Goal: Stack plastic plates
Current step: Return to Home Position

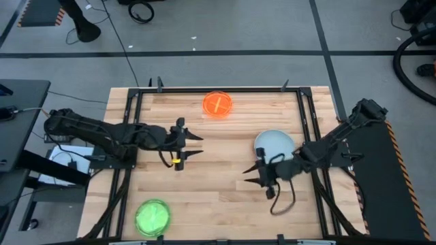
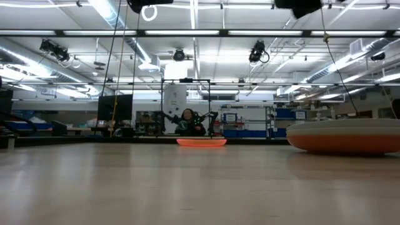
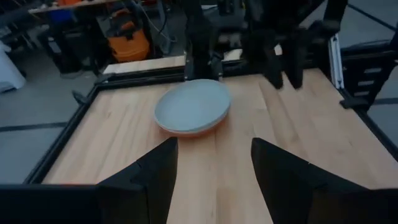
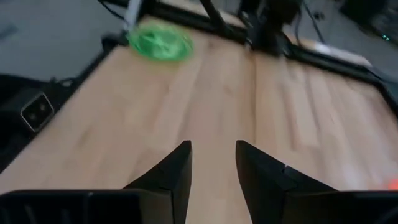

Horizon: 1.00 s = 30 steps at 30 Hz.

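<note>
A pale blue plate [image 1: 274, 143] lies on top of a rust red-orange plate [image 3: 198, 130] on the right half of the table; in the low view this stack [image 2: 344, 136] rests flat on the wood. A neon orange plate [image 1: 217, 104] sits near the far edge, also seen as the orange plate [image 2: 201, 142]. A neon green plate [image 1: 152, 216] lies at the near left, seen as the green plate [image 4: 160, 42]. My left gripper [image 1: 197, 145] hovers open at mid-table, pointing at the stack. My right gripper [image 1: 251, 175] is open just near-left of the stack, pointing toward the green plate.
A black frame [image 1: 133, 102] runs around the wooden table top [image 1: 218, 197]. Bare wood lies between the two grippers and along the near edge. My right arm [image 1: 327, 146] reaches in over the right rail beside the stack. A person [image 2: 186, 122] sits far behind the table.
</note>
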Available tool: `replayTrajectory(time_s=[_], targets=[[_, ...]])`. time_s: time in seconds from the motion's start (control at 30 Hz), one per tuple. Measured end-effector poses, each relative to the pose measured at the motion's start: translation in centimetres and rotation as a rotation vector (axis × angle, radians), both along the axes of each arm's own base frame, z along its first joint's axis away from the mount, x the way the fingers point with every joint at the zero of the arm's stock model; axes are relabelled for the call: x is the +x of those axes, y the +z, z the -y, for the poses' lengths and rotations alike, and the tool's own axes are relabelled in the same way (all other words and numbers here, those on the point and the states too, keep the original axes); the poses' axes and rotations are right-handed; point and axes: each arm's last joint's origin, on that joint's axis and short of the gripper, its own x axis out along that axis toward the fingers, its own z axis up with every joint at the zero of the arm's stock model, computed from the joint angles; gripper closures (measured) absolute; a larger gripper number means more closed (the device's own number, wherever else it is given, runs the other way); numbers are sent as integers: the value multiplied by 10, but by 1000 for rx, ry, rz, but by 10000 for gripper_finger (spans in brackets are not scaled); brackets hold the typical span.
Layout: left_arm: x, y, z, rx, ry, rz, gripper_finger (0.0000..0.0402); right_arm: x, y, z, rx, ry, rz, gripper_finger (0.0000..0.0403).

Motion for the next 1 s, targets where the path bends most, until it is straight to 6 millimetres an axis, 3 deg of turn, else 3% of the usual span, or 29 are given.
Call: replayTrajectory(time_s=[0.13,0.2,0.3,0.5,0.63,0.8,1.0], targets=[[6,-7,-14,-2,19,-35,192,18,-12,29,65,65,143,276],[8,-7,-24,-15,48,29,192,24,-15,48,75,56,214,280],[2,-23,-43,-38,60,90,192,33,-10,79,71,21,303,286],[-27,-51,-77,-85,192,115,192,35,-6,143,94,-101,329,295],[-54,-49,-86,-104,202,188,192,28,-1,177,135,-138,352,302],[-88,-44,-90,-98,200,277,192,16,11,200,157,-168,406,314],[-120,-61,-86,-113,231,315,192,-4,33,203,145,-193,480,330]])
